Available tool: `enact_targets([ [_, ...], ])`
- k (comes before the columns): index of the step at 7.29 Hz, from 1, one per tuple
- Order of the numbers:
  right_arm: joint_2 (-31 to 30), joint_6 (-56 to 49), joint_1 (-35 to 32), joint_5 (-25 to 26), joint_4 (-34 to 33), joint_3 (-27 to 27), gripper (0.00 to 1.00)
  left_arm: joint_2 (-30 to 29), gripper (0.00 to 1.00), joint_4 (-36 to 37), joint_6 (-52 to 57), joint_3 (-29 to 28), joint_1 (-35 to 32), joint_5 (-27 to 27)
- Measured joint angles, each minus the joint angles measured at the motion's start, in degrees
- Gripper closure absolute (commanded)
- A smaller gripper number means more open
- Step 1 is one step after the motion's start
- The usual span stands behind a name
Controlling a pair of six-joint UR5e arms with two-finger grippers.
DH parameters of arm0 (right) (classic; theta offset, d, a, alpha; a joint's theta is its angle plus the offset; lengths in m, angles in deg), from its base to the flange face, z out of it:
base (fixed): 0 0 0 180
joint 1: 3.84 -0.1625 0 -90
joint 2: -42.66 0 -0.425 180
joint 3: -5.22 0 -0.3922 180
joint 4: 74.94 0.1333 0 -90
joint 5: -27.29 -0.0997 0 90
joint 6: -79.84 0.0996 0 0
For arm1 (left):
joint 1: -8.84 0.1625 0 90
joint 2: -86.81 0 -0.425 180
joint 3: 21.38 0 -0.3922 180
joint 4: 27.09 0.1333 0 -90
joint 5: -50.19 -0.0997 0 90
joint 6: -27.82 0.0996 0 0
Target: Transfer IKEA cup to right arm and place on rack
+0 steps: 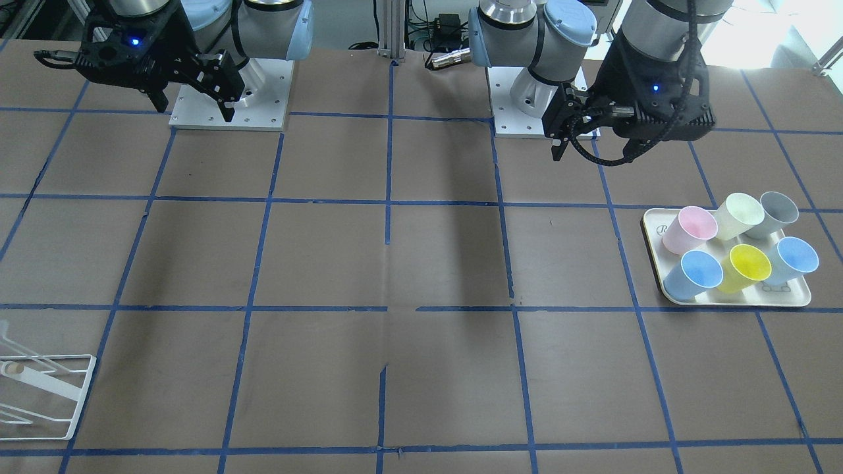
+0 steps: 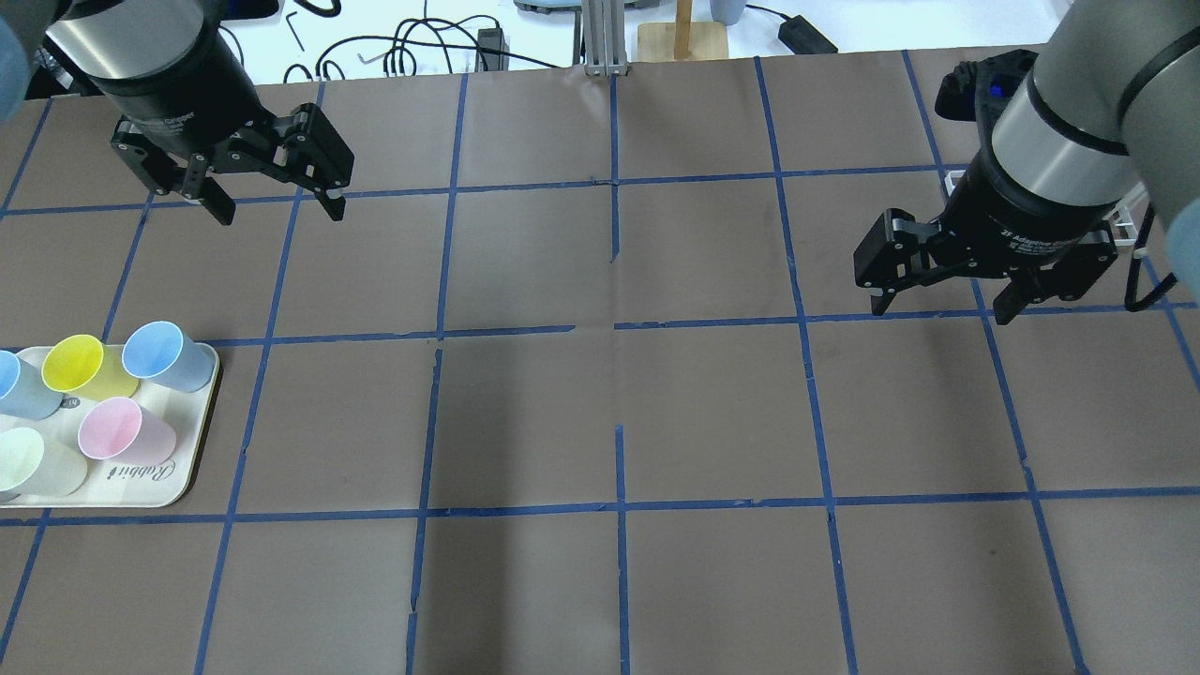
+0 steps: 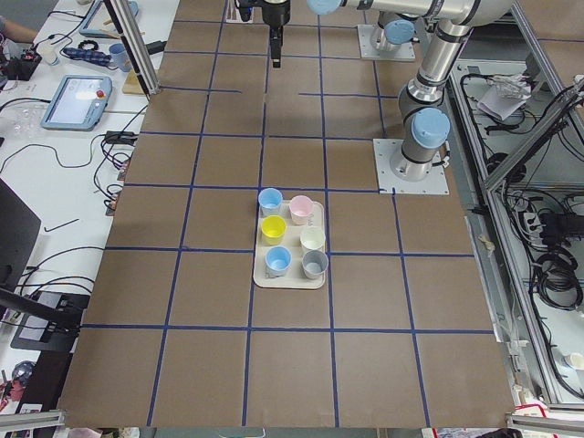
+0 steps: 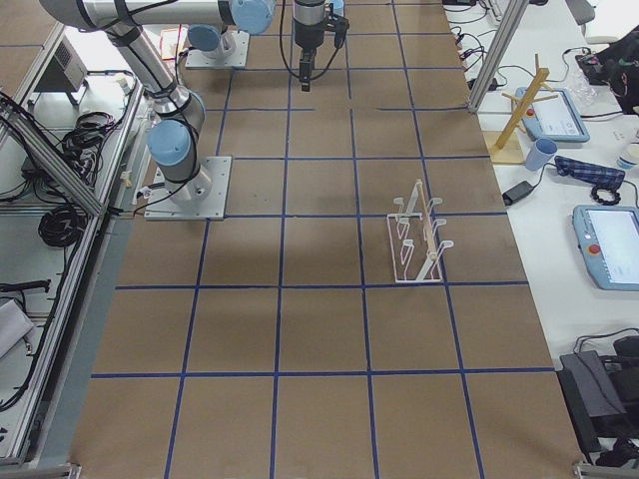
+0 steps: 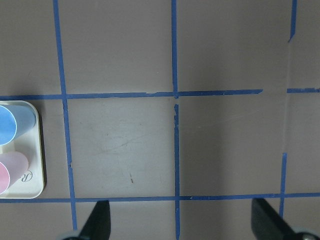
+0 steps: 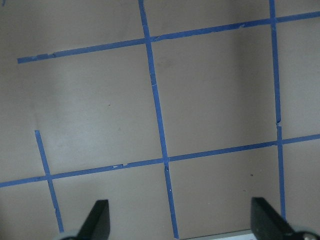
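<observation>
**Lower left of the overhead view.** A cream rectangular plastic tray [image 2: 192,473] lettered "Rabbit" lies on the brown table with a blue tape grid [image 2: 609,422]. The pale pink tapered plastic cup [image 2: 127,433] stands upright, mouth up, in the tray's lower right part. A cream plastic cup [image 2: 37,464] is just beside it on its left. A yellow plastic cup [image 2: 89,367] and a light blue plastic cup [image 2: 167,356] stand in the row above. The pink cup is free of both grippers.

**Upper left.** The silver-grey left arm [image 2: 141,56] enters from the corner with its wrist pointed down at the table. The black two-finger left gripper [image 2: 279,211] hangs over bare table, well apart from the tray. Its fingers are spread wide and hold nothing.

**Right side, mid-height.** The silver-grey right arm [image 2: 1078,122] comes in from the upper right corner, its wrist likewise turned down. The black two-finger right gripper [image 2: 940,309] hangs over the table, fingers spread wide and empty.

**Centre of the exterior right view.** The white wire rack with a wooden peg tip [image 4: 417,239] stands on the table, well apart from both grippers.
</observation>
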Motion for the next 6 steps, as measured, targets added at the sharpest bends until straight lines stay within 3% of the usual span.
enact_targets([
  [3, 0.1, -0.2, 0.0, 0.1, -0.2, 0.1, 0.0, 1.3, 0.0, -1.9, 4.2, 1.8, 6.0, -0.8],
  [6, 0.1, -0.3, 0.0, 0.0, -1.3, 0.3, 0.0, 2.0, 0.0, 2.0, 22.0, 10.0, 23.6, -3.0],
])
